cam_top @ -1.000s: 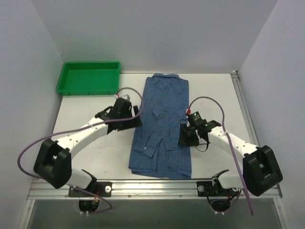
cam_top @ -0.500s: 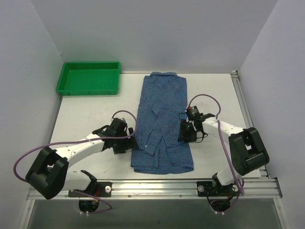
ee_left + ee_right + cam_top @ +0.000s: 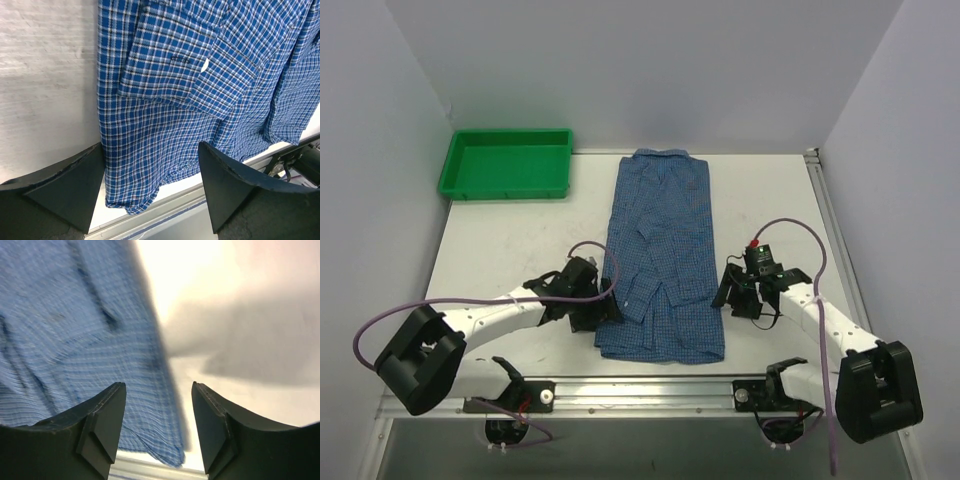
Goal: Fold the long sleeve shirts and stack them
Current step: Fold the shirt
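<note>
One long sleeve shirt [image 3: 660, 250], blue fine-checked, lies flat down the middle of the table, collar at the far end, sleeves folded in over the body. My left gripper [image 3: 596, 314] is open at the shirt's near-left corner. In the left wrist view that gripper [image 3: 151, 147] straddles the hem of the shirt [image 3: 170, 75] without pinching it. My right gripper [image 3: 730, 296] is open beside the shirt's right edge. The blurred right wrist view shows that gripper [image 3: 157, 385] with the edge of the shirt [image 3: 75, 330] between its fingers, low and ungripped.
A green plastic tray [image 3: 505, 186] stands at the far left corner. The table's metal front rail [image 3: 640, 385] runs just below the shirt's hem. Walls close in the left, back and right sides.
My left gripper came down along the shirt's left edge to its near-left corner. My right gripper drew back off the right edge and opened wider.
</note>
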